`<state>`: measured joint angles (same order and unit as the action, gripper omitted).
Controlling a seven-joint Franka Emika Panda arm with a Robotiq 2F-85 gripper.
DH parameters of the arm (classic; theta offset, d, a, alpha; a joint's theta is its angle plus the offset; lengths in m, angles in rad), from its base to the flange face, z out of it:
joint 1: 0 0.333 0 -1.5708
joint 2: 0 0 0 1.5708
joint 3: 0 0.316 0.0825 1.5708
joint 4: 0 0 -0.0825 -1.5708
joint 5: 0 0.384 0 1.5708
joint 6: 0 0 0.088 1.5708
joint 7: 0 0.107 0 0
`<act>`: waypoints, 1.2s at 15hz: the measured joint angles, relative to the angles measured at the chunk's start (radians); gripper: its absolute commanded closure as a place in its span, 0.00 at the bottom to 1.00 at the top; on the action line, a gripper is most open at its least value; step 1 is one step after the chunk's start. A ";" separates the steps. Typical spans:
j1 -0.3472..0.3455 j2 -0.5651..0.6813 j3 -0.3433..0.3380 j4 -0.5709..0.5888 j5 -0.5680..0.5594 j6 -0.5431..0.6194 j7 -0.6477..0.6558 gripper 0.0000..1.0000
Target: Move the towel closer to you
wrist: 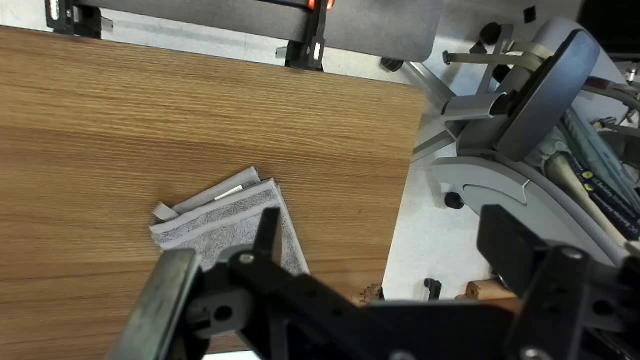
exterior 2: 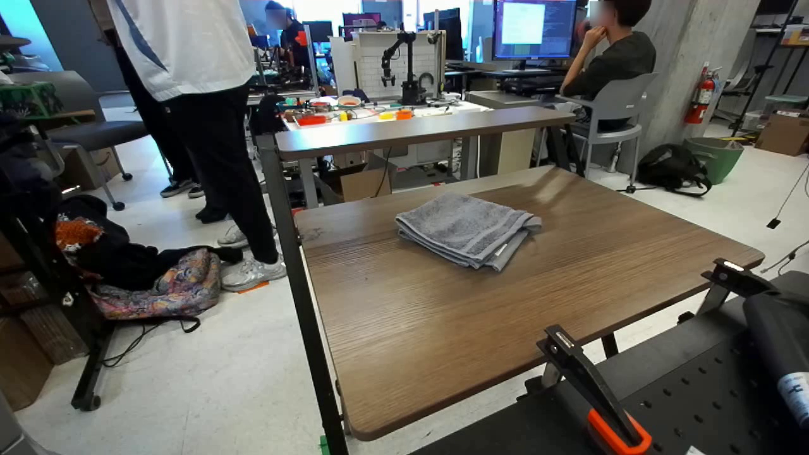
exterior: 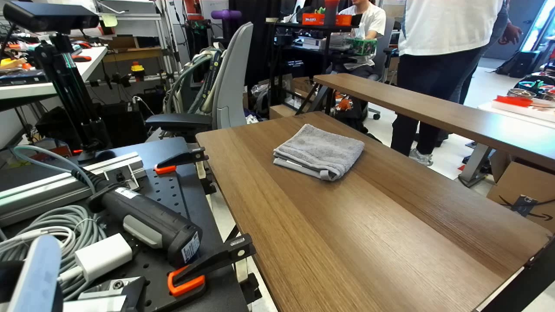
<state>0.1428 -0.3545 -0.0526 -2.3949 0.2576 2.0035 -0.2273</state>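
Note:
The towel point(exterior: 318, 149) is a grey folded cloth lying on the brown wooden table point(exterior: 373, 242). It also lies there in an exterior view point(exterior 2: 458, 227), its layered edges and small tag showing. In the wrist view the towel point(wrist: 225, 227) is at the lower left, partly hidden behind one finger. My gripper point(wrist: 382, 225) is open, with its fingers wide apart and nothing between them. It hangs above the table, with the table's end edge and the floor showing between the fingers. The gripper is not in view in either exterior view.
A black perforated bench point(exterior: 160, 190) with clamps point(exterior: 212, 260), a handheld scanner point(exterior: 151, 221) and coiled cables point(exterior: 73, 225) runs along one table side. A raised wooden shelf point(exterior 2: 430, 129) stands along the opposite side. A grey chair point(wrist: 530, 120) is beyond the table's end. A person point(exterior: 446, 65) stands nearby.

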 measured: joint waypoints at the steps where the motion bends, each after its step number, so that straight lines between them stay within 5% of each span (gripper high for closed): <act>1: 0.000 0.000 0.000 0.000 0.000 0.000 0.000 0.00; 13: -0.005 0.000 0.005 -0.001 0.000 0.007 0.002 0.00; 18: -0.009 0.052 0.019 -0.044 0.000 0.233 0.016 0.00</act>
<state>0.1341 -0.3026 -0.0334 -2.4391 0.2576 2.2367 -0.2116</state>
